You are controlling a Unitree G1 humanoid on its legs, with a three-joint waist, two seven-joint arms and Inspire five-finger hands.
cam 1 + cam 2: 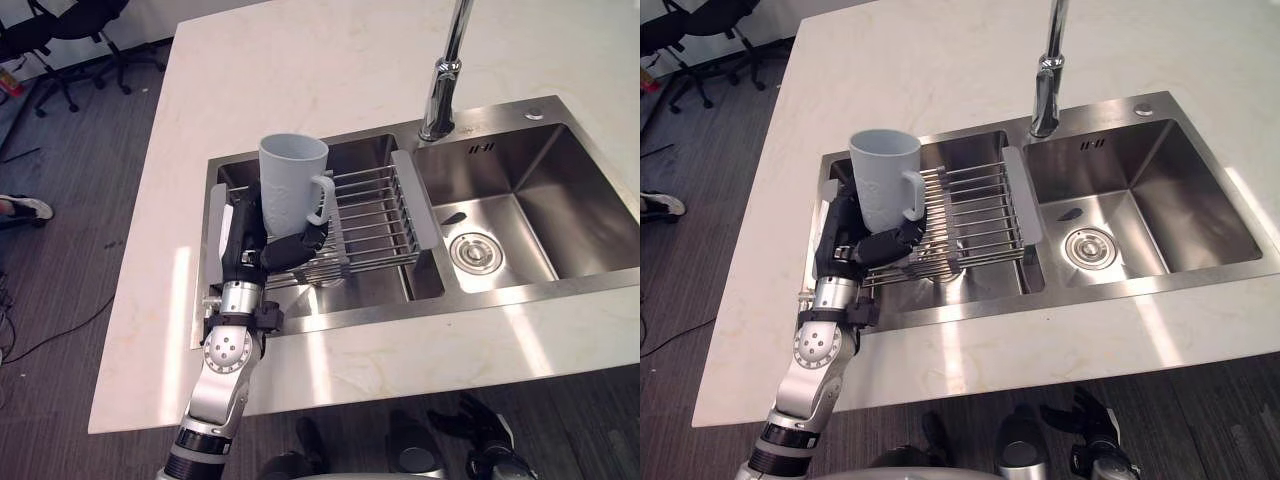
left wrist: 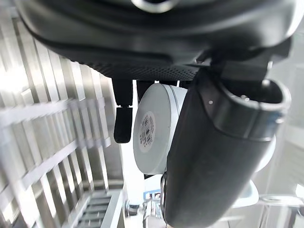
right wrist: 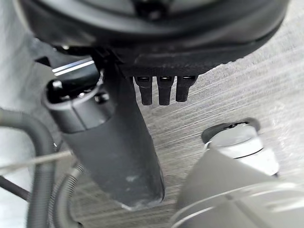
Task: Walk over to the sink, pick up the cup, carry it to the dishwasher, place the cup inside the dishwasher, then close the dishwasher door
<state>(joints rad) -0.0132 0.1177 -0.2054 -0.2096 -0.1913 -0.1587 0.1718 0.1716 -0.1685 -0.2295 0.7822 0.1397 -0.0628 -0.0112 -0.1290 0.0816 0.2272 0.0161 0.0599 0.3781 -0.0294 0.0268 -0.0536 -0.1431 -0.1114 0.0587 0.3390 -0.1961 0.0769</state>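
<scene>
In the left eye view, a pale grey handled cup (image 1: pixel 293 185) is held upright above the grey wire rack (image 1: pixel 380 215) across the stainless steel double sink's (image 1: pixel 560 190) left basin, with the left hand (image 1: pixel 250 245) curled round its base. In the right wrist view, the right hand (image 3: pixel 190 42) is seen relaxed and empty, over floor away from the sink.

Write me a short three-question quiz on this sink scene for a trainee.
1. True or false: the cup lies on its side.
2. The left robot hand holds the cup over: A) the rack B) the counter C) the floor.
3. Fill in: the rack spans the ___ basin of the sink.
Key: 1 false, the cup is upright; 2 A; 3 left.
</scene>
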